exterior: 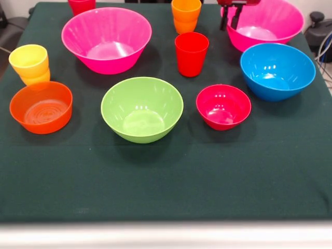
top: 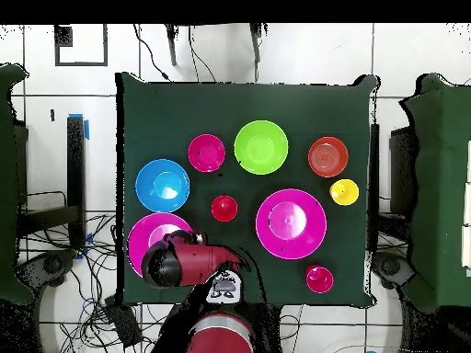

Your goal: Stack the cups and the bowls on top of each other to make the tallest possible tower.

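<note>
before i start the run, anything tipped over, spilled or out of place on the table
Nothing stands out. All bowls and cups stand upright and apart on the green cloth, though the yellow and orange cups look like nested stacks. The tool hangs over the pink bowl at the far edge.

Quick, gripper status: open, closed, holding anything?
Gripper: open, holding nothing, fingers hanging over the rim of the far pink bowl.

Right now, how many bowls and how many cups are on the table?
Glossy plastic bowls: 6 (large hot-pink bowl, second hot-pink bowl, blue bowl, lime-green bowl, small red bowl, translucent orange bowl)
Tapered plastic cups: 4 (yellow cup, orange cup, red cup, pinkish-red cup); yellow and orange may be nested stacks
Total: 10
</note>
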